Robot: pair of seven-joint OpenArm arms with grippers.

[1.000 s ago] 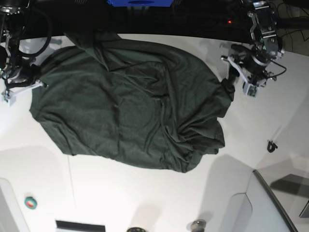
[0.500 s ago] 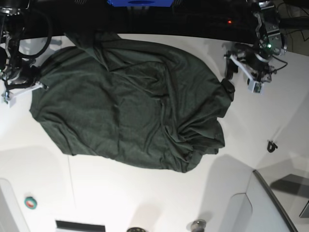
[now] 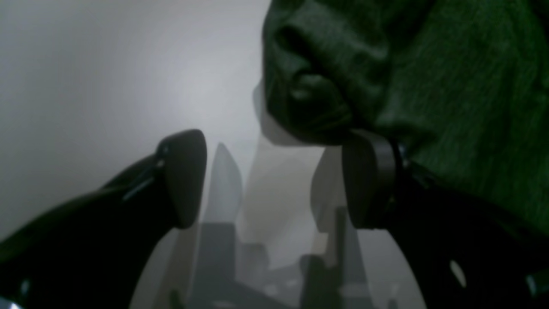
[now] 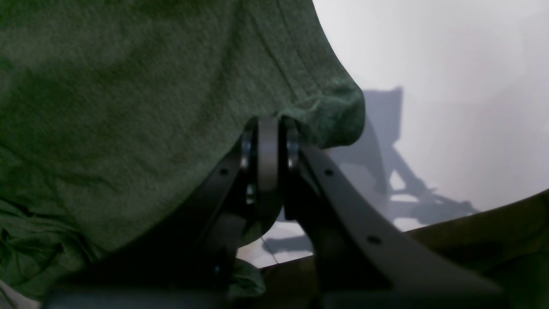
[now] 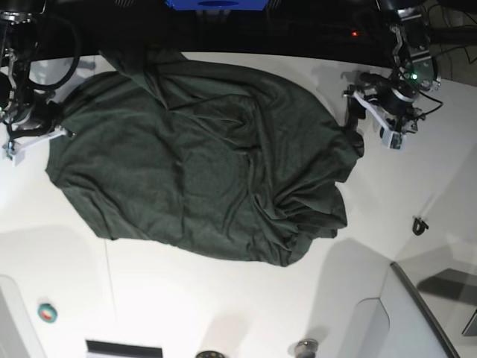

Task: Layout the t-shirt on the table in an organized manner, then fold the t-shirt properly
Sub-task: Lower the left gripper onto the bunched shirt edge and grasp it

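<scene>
We see the t-shirt [image 5: 201,156] spread rumpled across the far half of the table [image 5: 223,298], bunched at its right edge. Our left gripper [image 3: 274,180] hangs with jaws wide apart and nothing between them, one finger just beside the bunched cloth. Our right gripper [image 4: 268,137] is pinched tight on the t-shirt's hem corner at the opposite side.

Nothing here can be read. The t-shirt [image 5: 201,156] is plain, without print. The table [image 5: 223,298] carries no label or number.
</scene>
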